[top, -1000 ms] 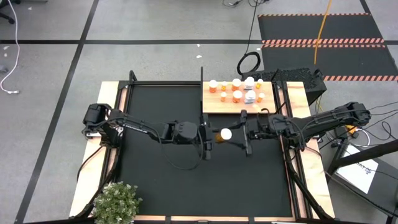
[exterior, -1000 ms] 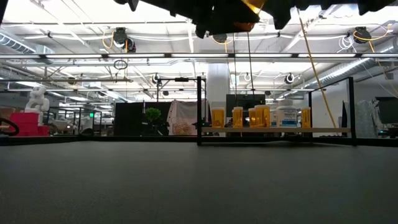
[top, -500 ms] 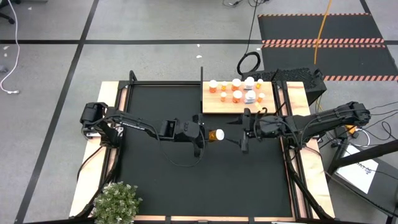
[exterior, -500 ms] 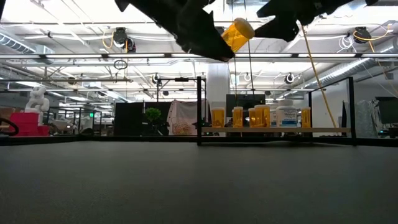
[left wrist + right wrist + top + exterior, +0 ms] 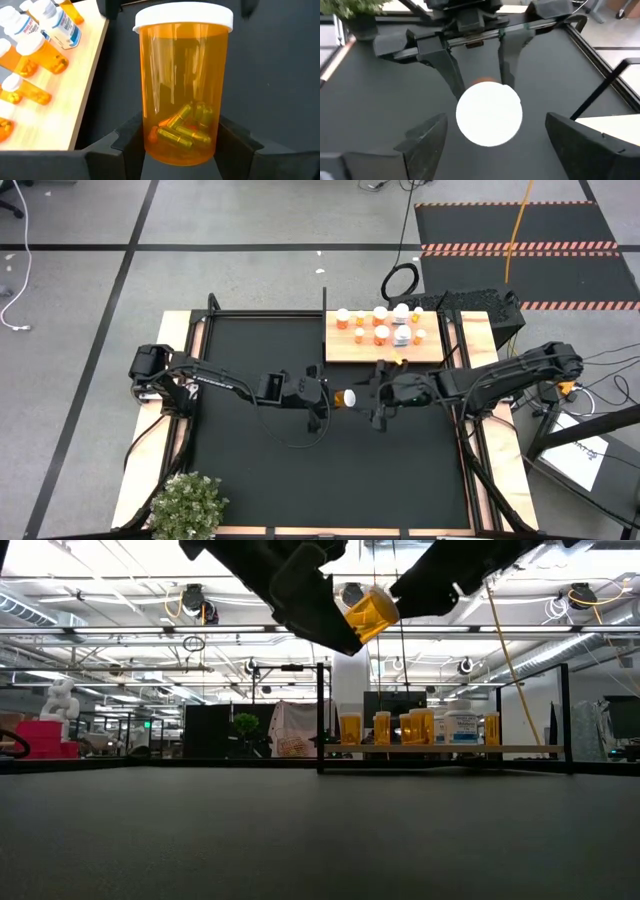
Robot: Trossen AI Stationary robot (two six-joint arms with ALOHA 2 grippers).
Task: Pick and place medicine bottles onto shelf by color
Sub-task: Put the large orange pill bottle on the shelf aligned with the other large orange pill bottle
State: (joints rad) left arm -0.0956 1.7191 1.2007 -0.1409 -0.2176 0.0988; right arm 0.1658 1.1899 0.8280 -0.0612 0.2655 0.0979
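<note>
An orange medicine bottle [image 5: 344,396] with a white cap [image 5: 489,114] is held in the air over the black mat, just near of the shelf, by my left gripper [image 5: 334,396]. It also shows in the low view [image 5: 368,612]. My right gripper [image 5: 374,396] is open and faces the cap. Its fingers [image 5: 427,142] stand wide on either side of the cap without touching it. The light-wood shelf [image 5: 340,352] lies at the far right and carries several upright bottles [image 5: 381,333]. My left gripper pinches the bottle's orange body at its base end [image 5: 161,146] between its two fingers [image 5: 129,142]. The fingers come level from the table's left and lie along the bottle. The bottle is lifted clear of the mat, its cap [image 5: 183,16] pointing toward the table's right.
A potted plant [image 5: 188,505] stands at the near left corner. The black mat [image 5: 260,460] covers most of the table inside a black frame. A black post [image 5: 320,718] stands at the shelf's left end. Cables and a stand lie beyond the table's right edge.
My left gripper has carried the bottle a little toward the table's left and somewhat lower. My right gripper first drew back toward the table's right, then came in again toward the bottle's cap.
</note>
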